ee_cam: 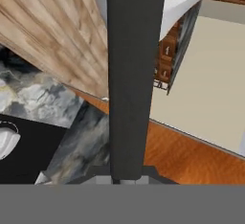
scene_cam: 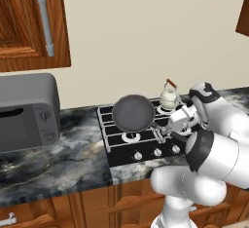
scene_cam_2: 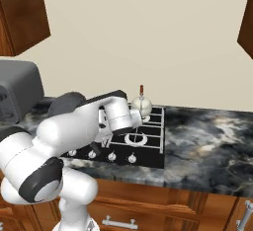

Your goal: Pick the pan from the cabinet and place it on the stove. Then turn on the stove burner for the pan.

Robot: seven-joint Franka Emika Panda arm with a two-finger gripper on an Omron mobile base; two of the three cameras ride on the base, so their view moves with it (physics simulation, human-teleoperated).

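Left base view: pan (scene_cam: 133, 113) held tilted above the stove (scene_cam: 116, 146), over the front-left burner, dark round face turned toward the camera. Thin handle running right and slightly down into the gripper (scene_cam: 165, 129), jaws closed tight on it. Hand view: handle (ee_cam: 131, 74) as a dark bar straight out from between the fingertips. Likely next: level the pan, lower onto the grate. Kettle (scene_cam: 169, 97) just behind, close.

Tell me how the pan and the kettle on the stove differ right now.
The pan is dark grey, wide and shallow; the kettle is small, white and rounded. The pan is tilted, its face turned toward the camera, with the gripper shut on its handle; the kettle stands upright with no gripper on it. The pan is toward the front, the kettle at the back. Both are over the stove.
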